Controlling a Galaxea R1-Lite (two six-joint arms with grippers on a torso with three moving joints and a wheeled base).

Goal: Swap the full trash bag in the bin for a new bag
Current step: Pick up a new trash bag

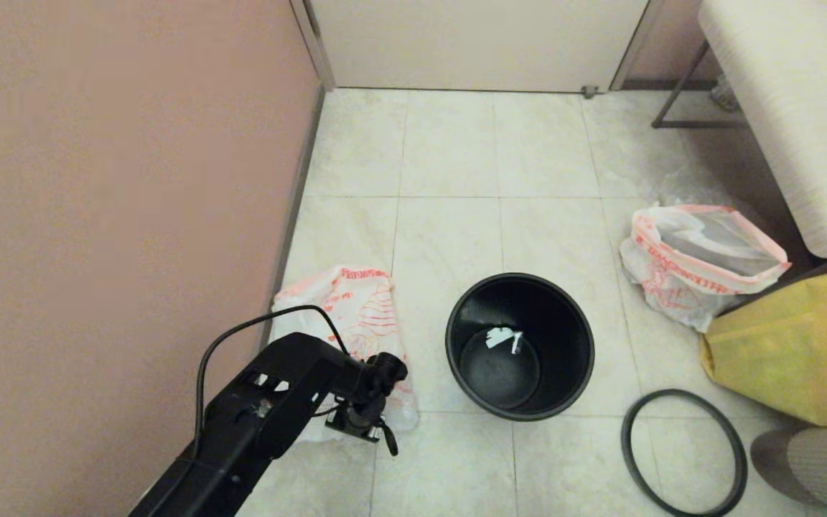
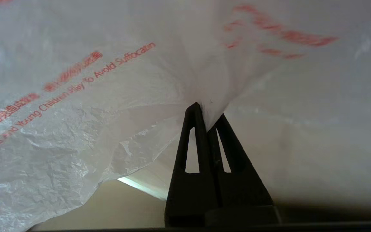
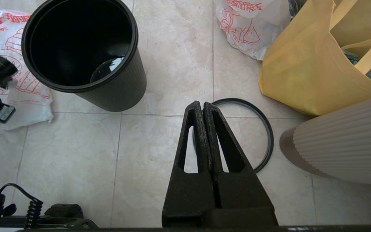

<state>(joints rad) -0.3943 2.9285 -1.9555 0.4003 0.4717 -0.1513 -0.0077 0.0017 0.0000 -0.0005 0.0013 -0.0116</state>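
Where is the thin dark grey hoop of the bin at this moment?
In the head view the hoop lies flat on the floor tiles at the robot's right, off the bin, just below the yellow bag.

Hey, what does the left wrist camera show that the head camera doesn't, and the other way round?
Only the left wrist view shows the left end effector shut on a gathered fold of the limp thin white plastic bag with red-orange print, and its suffocation warning lettering. Only the head view shows the round black plastic bin unlined, the thin dark grey hoop lying on the floor beside it, the lumpy translucent full bag against the yellow fabric bag, and the tiled floor. Both show that limp bag and the left end effector.
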